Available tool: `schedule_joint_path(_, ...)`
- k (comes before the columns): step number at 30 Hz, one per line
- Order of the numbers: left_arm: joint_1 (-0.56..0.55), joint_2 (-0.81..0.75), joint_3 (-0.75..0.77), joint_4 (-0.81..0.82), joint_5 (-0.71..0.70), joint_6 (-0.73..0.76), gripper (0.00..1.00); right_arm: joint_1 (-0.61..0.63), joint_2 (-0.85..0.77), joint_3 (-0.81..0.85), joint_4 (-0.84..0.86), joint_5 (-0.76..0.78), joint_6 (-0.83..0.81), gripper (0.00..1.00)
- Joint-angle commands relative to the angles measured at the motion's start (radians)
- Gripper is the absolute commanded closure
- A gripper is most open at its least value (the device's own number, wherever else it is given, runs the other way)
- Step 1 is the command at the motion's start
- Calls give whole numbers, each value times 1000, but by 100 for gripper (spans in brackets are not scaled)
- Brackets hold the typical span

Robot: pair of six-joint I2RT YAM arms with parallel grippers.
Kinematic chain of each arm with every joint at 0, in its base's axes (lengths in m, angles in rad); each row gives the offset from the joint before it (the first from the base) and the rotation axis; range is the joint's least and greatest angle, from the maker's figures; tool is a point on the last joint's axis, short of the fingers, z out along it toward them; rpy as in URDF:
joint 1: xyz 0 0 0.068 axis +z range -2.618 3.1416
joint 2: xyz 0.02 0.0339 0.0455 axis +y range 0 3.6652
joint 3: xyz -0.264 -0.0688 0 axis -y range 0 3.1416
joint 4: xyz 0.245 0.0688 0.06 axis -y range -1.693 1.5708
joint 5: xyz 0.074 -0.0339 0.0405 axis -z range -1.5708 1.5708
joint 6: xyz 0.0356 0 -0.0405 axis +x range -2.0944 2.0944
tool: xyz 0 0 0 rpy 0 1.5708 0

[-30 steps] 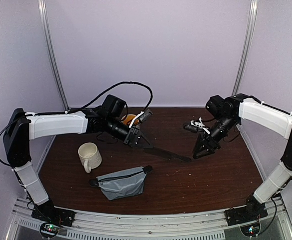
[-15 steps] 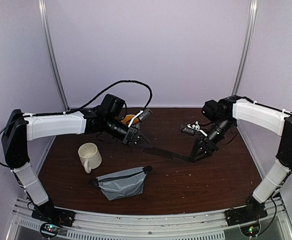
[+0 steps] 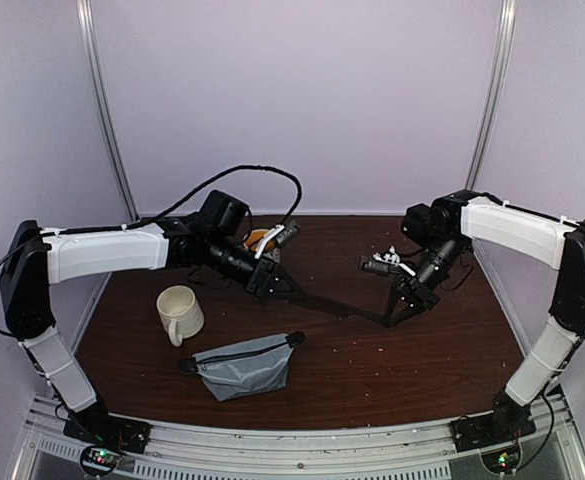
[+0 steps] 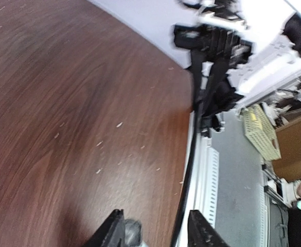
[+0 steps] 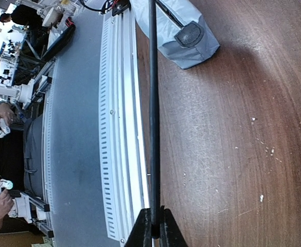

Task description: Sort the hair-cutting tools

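Dark wood surface point(image 3: 372, 370), lilac walls point(image 3: 302, 100). Cream mug point(image 3: 179, 312), grey pouch point(image 3: 242, 362) near left. Black comb point(image 3: 338, 307) above centre, spanning both arms. Right tool point(image 3: 398, 311), open a second ago, clenched on comb's right end. Left tool point(image 3: 276, 285), earlier clamped, released, jaws parted around left end.

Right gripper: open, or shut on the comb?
Shut on the comb. In the right wrist view the right gripper pinches its near end, no gap showing.
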Motion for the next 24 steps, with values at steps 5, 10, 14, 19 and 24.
schedule_joint_path(5,1,-321,-159,-293,-554,-22,46,66,-213,35,154,371,119,100)
schedule_joint_path(10,4,-455,-299,-397,-601,-78,46,224,-225,72,152,624,97,100)
schedule_joint_path(14,11,-508,-362,-453,-633,-50,43,373,-208,114,148,810,75,100)
schedule_joint_path(19,58,-486,-386,-494,-667,-103,40,497,-119,221,100,967,66,100)
schedule_joint_path(24,64,-564,-418,-478,-661,-163,36,568,-35,292,88,1042,54,100)
